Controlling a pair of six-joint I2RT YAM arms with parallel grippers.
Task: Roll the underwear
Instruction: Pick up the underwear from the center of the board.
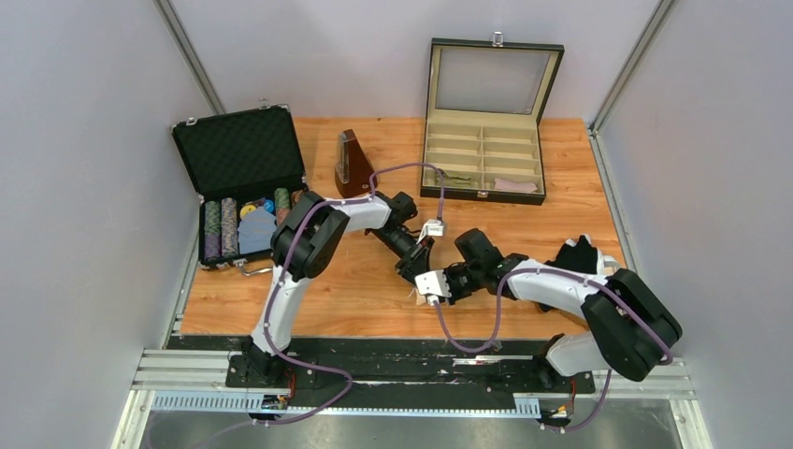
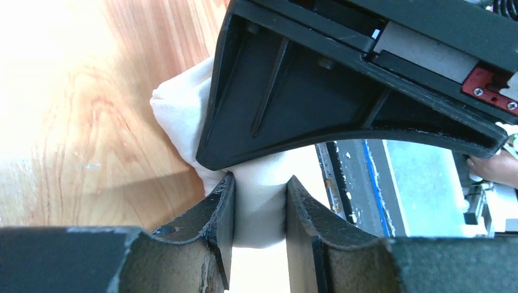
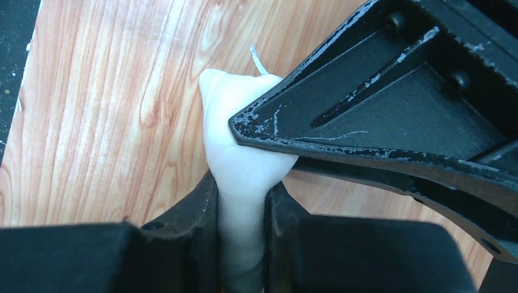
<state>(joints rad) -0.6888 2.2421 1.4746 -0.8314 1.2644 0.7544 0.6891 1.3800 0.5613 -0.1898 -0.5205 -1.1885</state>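
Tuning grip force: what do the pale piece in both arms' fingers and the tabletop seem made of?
Cream underwear: soft matte cloth, possibly cotton; it bunches and creases between the left fingers. Table: smooth, glossy wood-grain board; laminate or wood, unclear.

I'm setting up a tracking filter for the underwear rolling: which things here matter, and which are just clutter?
Job:
cream underwear
left gripper and right gripper, both clamping it
black underwear pile

Clutter:
chip case
metronome
divided box (role unclear)
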